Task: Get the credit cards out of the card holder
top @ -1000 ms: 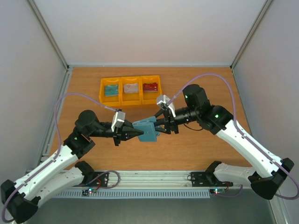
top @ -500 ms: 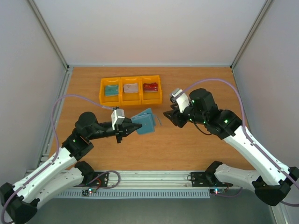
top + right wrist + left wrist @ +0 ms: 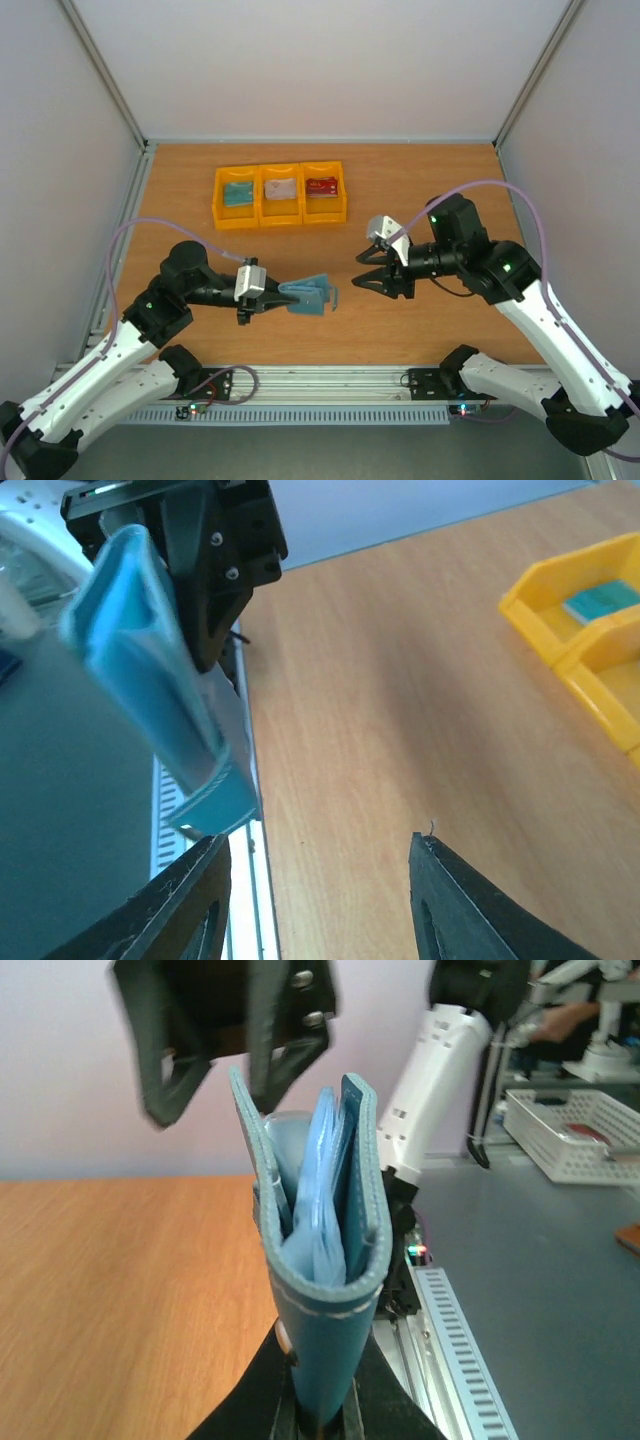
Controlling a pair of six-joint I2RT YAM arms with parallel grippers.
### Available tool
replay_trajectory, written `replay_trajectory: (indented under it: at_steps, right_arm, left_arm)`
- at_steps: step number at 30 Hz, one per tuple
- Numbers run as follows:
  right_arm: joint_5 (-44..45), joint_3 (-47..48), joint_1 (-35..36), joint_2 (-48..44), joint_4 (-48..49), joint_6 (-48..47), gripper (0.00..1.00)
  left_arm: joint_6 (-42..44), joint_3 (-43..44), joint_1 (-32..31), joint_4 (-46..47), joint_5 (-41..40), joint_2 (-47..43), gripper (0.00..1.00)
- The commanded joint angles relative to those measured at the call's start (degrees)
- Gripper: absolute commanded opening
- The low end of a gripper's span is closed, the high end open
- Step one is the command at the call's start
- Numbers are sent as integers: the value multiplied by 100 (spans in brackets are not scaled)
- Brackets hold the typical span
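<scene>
Near edge: the two arm bases are bolted to a metal rail along the front of the wooden table.

Left side, near-centre: the left gripper is pressed together on the card holder, pinching it at its folded end. The holder is clear of the table surface, lying roughly level, with its open edges facing the right arm. In the left wrist view the two teal leaves stand slightly parted, with paler blue pockets showing between them. Whether a card sits inside those pockets cannot be told.

Right side, centre: the right gripper faces the holder's open end, near it and not touching. Its jaws are spread. The right wrist view shows bare table between the fingers; nothing is gripped.

Far side: three yellow bins stand touching in a row, well apart from both grippers. The left bin holds a teal card, the middle bin a whitish card, and the right bin a red card. Each card lies flat on its bin floor.
</scene>
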Motion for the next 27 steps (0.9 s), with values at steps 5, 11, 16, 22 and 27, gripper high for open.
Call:
replay_trajectory:
  at_steps: [5,11,16,22,27]
  right_arm:
    - [-1206,258,23,877,70,-232,41]
    - [-2062,-329,147,732,1005,23,37]
    - [-2052,-434,504,867,1169,175,30]
    - [-2118,-450,585,920,1065,267,27]
    - [-1960,-618,617,850,1370,569,39]
  left_arm:
    - [714,403,-20,-131,832,51,0]
    - [467,338,-23,92,558,29,0]
    - [300,264,-22,559,-105,111,0]
    - [64,146,-26,690,-603,78,0]
    - [-458,98,-35,1034,-958,86,0]
